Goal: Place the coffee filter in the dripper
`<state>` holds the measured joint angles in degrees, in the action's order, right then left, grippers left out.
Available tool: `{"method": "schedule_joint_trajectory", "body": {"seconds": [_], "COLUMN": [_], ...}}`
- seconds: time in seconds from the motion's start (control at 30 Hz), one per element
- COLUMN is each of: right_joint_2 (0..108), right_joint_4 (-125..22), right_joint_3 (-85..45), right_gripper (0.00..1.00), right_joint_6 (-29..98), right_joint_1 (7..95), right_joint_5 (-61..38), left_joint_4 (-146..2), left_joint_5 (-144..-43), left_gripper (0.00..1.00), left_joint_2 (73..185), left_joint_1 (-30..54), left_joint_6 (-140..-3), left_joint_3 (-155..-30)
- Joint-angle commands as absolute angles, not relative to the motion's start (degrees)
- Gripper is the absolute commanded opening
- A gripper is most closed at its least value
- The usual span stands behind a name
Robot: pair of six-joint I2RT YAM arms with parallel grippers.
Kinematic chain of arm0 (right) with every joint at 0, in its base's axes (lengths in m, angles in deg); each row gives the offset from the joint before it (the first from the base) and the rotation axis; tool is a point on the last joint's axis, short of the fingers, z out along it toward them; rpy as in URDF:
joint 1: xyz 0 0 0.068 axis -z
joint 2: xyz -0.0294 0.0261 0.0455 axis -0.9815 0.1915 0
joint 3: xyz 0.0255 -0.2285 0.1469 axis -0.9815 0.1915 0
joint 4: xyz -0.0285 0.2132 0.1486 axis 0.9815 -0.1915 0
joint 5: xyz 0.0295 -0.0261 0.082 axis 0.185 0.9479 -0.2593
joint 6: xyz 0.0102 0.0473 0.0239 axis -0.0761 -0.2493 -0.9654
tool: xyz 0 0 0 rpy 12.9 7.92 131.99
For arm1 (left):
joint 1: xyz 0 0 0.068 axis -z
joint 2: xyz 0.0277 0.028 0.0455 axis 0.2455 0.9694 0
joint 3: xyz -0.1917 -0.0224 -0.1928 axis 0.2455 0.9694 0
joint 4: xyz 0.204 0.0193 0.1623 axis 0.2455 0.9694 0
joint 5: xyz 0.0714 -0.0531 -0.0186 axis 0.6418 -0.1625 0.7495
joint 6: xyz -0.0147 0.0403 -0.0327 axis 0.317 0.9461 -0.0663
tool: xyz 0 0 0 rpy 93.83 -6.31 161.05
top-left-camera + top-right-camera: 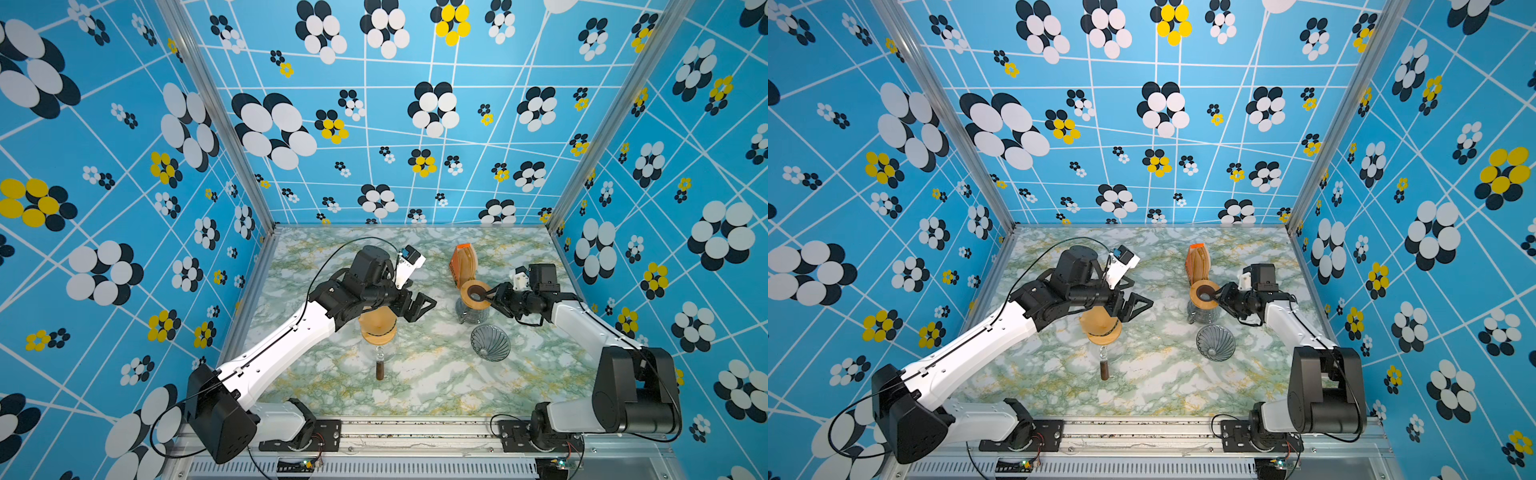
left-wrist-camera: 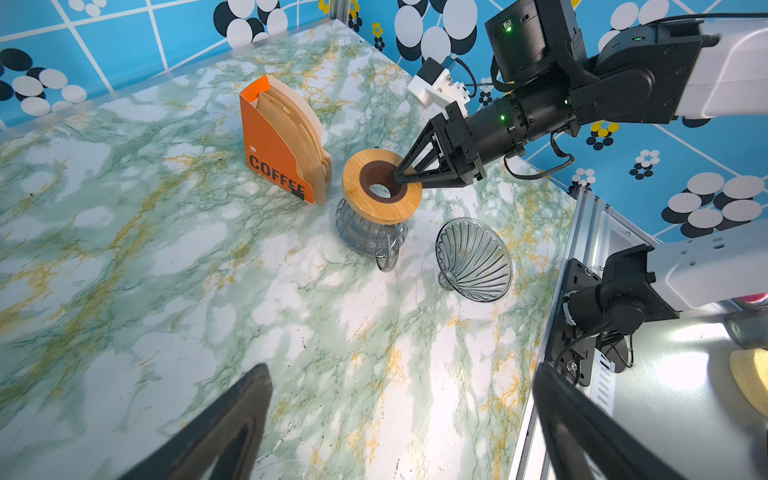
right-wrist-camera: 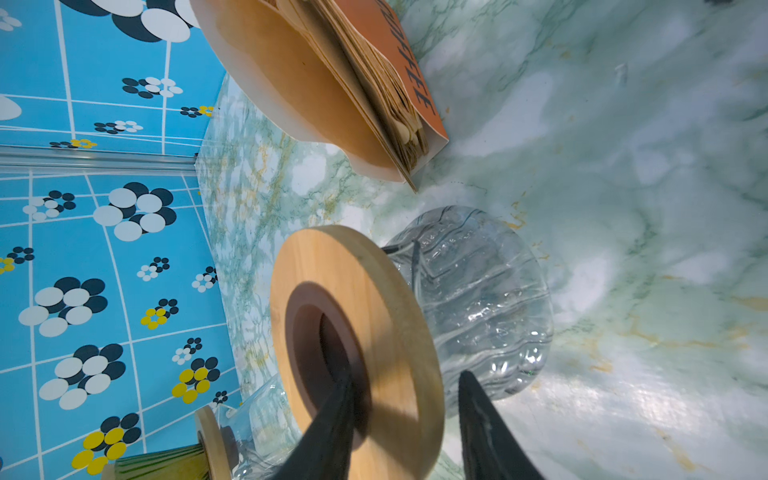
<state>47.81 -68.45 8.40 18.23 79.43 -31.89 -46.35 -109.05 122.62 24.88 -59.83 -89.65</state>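
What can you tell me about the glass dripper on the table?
The glass dripper is a clear, grey-tinted cone with spiral ribs inside and a small foot. It is empty: no filter in it. It lies tipped on its side on the marble-patterned table, beside the glass jug but apart from it. Nothing else touches it.

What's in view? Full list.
table: one, green-white marble.
coffee filter box: one, orange, brown paper filters inside, standing at the back, right of centre.
glass carafe: one, clear, just in front of the box.
wooden ring: one, light wood, dark hole, atop the carafe.
glass dripper: one, clear, ribbed, on its side, empty, in front of the carafe.
wood-topped glass vessel: one, left of centre, partly hidden.
sponge: one, yellow, beyond the table's edge.
left gripper: one, black, open, empty.
right gripper: one, black, open, straddling the ring's rim, one finger in the hole.
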Motion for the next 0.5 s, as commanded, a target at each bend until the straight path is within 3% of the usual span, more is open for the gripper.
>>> {"method": "schedule_joint_trajectory", "body": {"seconds": [0.0, 0.27, 0.47], "right_joint_2": [47.2, 46.6, 46.6], "right_joint_4": [-69.3, -69.1, -69.0], "right_joint_3": [7.6, 7.5, 7.7], "right_gripper": [0.39, 0.30, 0.30], "right_joint_6": [18.1, 17.8, 17.8], "right_joint_1": [79.1, 79.1, 79.1], "right_joint_5": [-29.9, -29.6, -29.7], "left_joint_4": [-45.5, -45.5, -45.5], "left_joint_5": [-108.8, -108.9, -109.0], "left_gripper": [0.99, 0.99, 0.99], "left_joint_2": [123.4, 123.5, 123.6], "left_joint_1": [25.3, 25.3, 25.3], "left_joint_6": [-58.8, -58.7, -58.7], "left_joint_3": [-90.6, -90.7, -90.6]}}
